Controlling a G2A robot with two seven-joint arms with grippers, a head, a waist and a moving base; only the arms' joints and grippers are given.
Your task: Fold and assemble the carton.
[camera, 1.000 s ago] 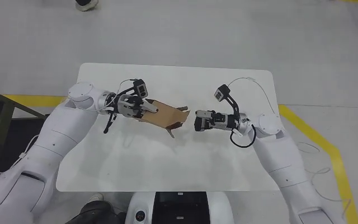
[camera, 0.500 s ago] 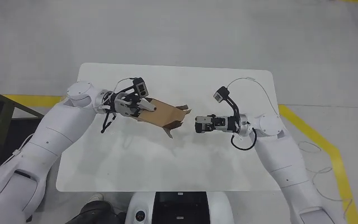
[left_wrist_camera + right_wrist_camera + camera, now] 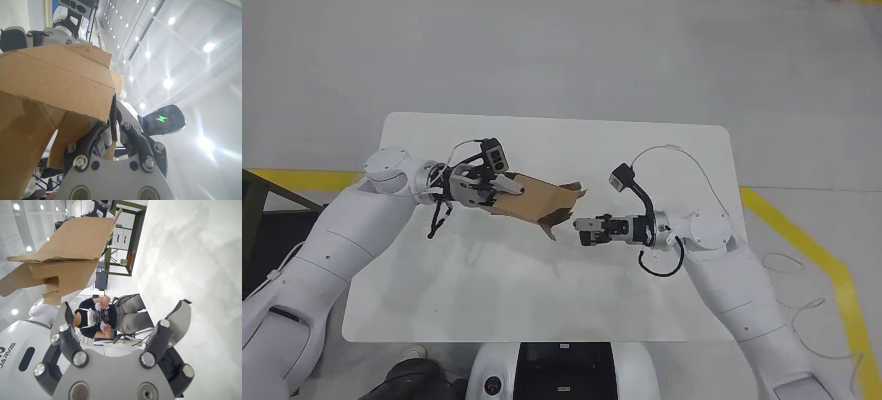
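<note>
A brown cardboard carton (image 3: 540,200), partly folded with loose flaps, hangs above the white table (image 3: 542,290) left of centre. My left gripper (image 3: 504,188) is shut on the carton's left end; in the left wrist view the cardboard (image 3: 53,79) is pinched between the fingers (image 3: 105,130). My right gripper (image 3: 582,232) stands open just right of the carton's lower flap, a small gap apart. In the right wrist view the carton (image 3: 71,243) hangs just beyond the open fingertips (image 3: 65,309).
The white table's far edge (image 3: 552,120) and front half hold nothing. A yellow floor line (image 3: 832,270) runs to the right. A dark green frame (image 3: 257,190) stands off the table's left side.
My right gripper has moved left and slightly toward the front, closing in on the carton's flap end. The left gripper holds the carton almost in the same place, slightly tilted.
</note>
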